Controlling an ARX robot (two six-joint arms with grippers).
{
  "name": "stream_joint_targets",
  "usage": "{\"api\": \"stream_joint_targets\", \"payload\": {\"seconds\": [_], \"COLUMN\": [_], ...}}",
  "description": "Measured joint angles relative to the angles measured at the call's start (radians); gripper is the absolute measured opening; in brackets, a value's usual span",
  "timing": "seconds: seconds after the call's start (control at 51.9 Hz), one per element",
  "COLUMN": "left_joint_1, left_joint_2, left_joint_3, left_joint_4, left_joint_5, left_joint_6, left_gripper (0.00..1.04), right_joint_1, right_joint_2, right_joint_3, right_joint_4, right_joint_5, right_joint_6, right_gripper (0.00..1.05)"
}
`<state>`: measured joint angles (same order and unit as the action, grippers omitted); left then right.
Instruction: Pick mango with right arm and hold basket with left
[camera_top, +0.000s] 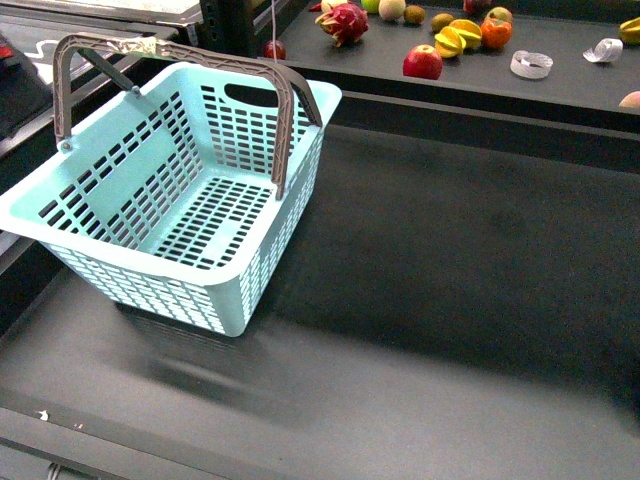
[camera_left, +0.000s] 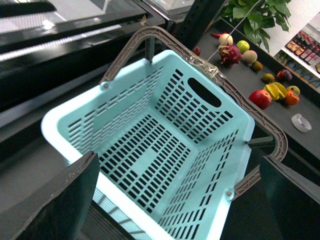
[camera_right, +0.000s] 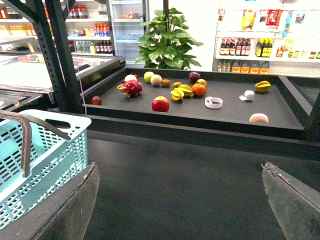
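Moving in with its two dark fingers spread wide, the left claw (camera_left: 177, 165) grips nothing. In the left wrist view its fingers fill the lower corners and the empty basket (camera_left: 65, 135) takes up the middle, both handles (camera_left: 132, 42) raised and untouched. The right claw (camera_right: 180, 170) is likewise spread and empty, its fingers in the lower corners of the right wrist view with only bare dark surface between them.

The mango (camera_right: 186, 90) looks to be the yellow-orange fruit in the cluster at upper centre of that view, just beside the round orange (camera_right: 199, 89) and near the red apple (camera_right: 160, 104). It is small there, so I am not certain. It lies well apart from the right claw.

My reading is that the left claw is already moving in on the basket, but the mango step has not begun. Next, the right claw needs to travel up and over the ledge to that cluster and close on the mango without nudging its neighbours. The left one needs to drop onto a rim or handle.

The basket sits at the left of the front view on a matte black table (camera_top: 450, 300). Fruit lies on a raised black tray (camera_right: 230, 115) beyond. Behind it are a leafy plant (camera_right: 167, 40) and shop shelves (camera_right: 260, 47) of bottles.
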<state>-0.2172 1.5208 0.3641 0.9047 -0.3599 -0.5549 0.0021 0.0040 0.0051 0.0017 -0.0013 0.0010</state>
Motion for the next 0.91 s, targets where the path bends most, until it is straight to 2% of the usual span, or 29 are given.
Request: {"api": "stream_joint_targets", "payload": {"seconds": [0.443,0.906], "left_joint_1": [0.053,0.067], "left_joint_2": [0.394,0.642], "left_joint_3": [0.467,0.816], "left_joint_4": [-0.119,-0.246], "left_joint_5": [0.149,0.180], "left_joint_6": [-0.281,-0.401], "left_gripper": [0.99,0.99], "right_joint_1": [0.000,0.000], "right_joint_2": [0.000,0.000], "right_joint_3": [0.000,0.000], "right_joint_4": [0.000,0.000], "right_joint_5": [0.000,0.000], "right_joint_6": [0.000,0.000], "right_gripper": [0.97,0.97]}}
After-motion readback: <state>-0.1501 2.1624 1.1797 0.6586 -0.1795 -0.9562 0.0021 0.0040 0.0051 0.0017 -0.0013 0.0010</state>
